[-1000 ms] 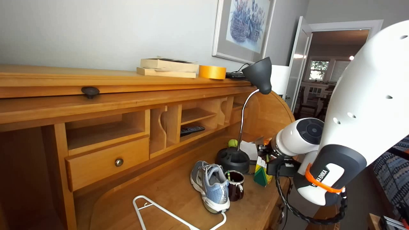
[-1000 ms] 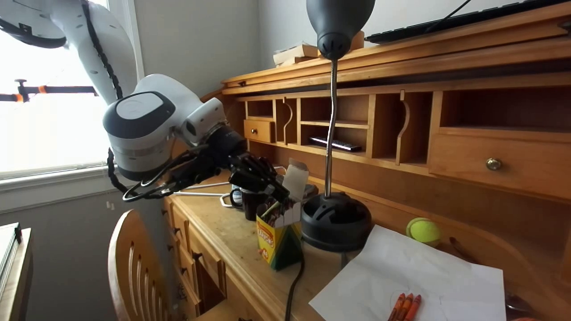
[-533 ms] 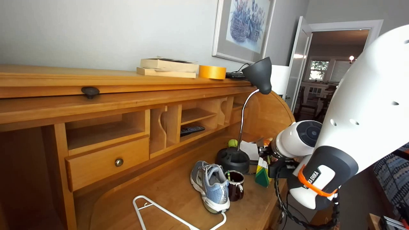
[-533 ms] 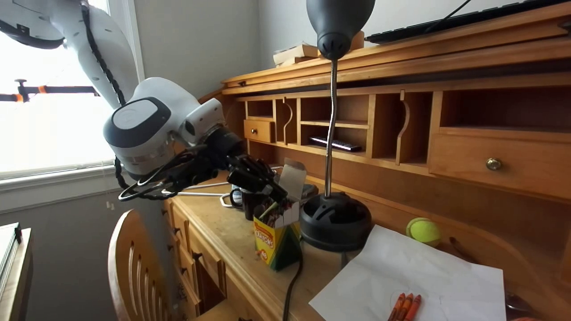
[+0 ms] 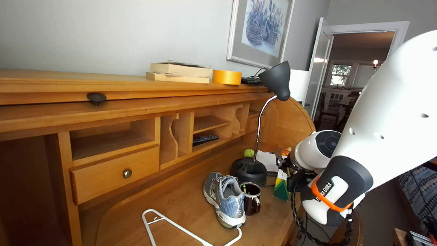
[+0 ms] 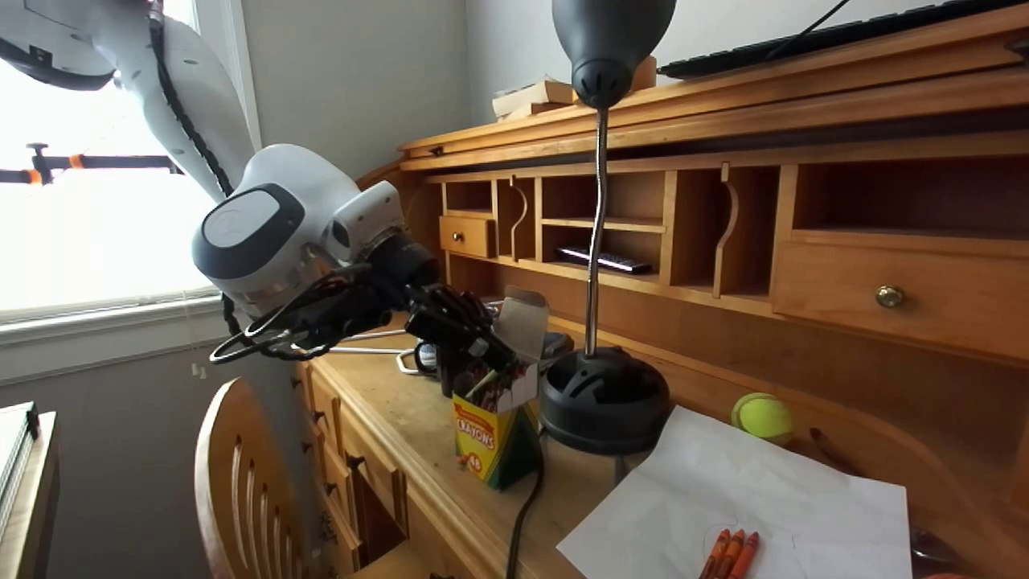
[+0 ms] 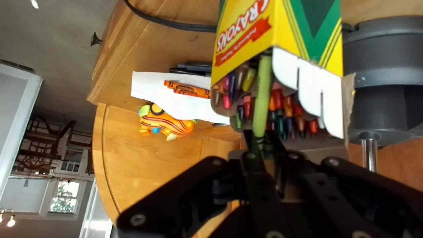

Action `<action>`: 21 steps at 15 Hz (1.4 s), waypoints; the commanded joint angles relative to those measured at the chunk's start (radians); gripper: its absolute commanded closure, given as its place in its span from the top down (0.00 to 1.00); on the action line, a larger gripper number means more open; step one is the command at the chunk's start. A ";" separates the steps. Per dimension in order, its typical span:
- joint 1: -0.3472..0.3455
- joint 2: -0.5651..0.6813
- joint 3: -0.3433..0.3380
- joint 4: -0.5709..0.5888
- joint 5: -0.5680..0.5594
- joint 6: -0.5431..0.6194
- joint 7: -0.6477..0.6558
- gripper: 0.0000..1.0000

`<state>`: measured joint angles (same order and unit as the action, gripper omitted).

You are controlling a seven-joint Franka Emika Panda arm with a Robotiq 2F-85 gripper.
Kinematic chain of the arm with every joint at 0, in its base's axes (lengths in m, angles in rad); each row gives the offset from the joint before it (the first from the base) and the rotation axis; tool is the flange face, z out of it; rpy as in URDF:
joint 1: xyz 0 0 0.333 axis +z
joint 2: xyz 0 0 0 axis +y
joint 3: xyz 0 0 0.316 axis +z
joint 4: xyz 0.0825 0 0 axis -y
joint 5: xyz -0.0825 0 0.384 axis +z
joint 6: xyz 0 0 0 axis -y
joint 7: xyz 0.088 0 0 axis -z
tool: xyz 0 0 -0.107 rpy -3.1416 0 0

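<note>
- Gripper (image 7: pixel 263 142): black; fingers brought narrow, pinching one end of a light green crayon (image 7: pixel 263 96), centre of wrist view.
- Crayon box (image 7: pixel 244 33): yellow and green, open, upper centre of wrist view; green crayon's other end inside, among assorted crayons (image 7: pixel 278 99).
- Lamp base (image 6: pixel 607 422): black, just beside box, centre of an exterior view.
- White paper (image 6: pixel 748 490): lower right, same view; bears three orange-red crayons (image 6: pixel 732 551).
- Shoe (image 5: pixel 232 205), mug (image 5: pixel 250 206): side by side, lower centre, an exterior view.

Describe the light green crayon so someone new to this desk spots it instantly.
On the wooden desk, beside the black lamp base, stands an open yellow-and-green crayon box. The light green crayon pokes out of it, its upper end in the closed gripper; it alone rises well above the crayons packed around it.
</note>
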<state>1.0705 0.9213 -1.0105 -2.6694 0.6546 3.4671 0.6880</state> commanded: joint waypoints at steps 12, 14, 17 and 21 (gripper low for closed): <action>-0.011 -0.009 0.033 0.027 0.108 -0.076 -0.100 0.73; 0.012 -0.014 0.007 0.011 0.060 -0.075 -0.053 0.89; 0.048 -0.041 -0.021 -0.010 0.061 -0.054 -0.061 1.00; 0.055 -0.121 -0.018 -0.014 0.102 -0.044 -0.132 1.00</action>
<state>1.1154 0.8993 -1.0289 -2.6586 0.7185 3.4154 0.6334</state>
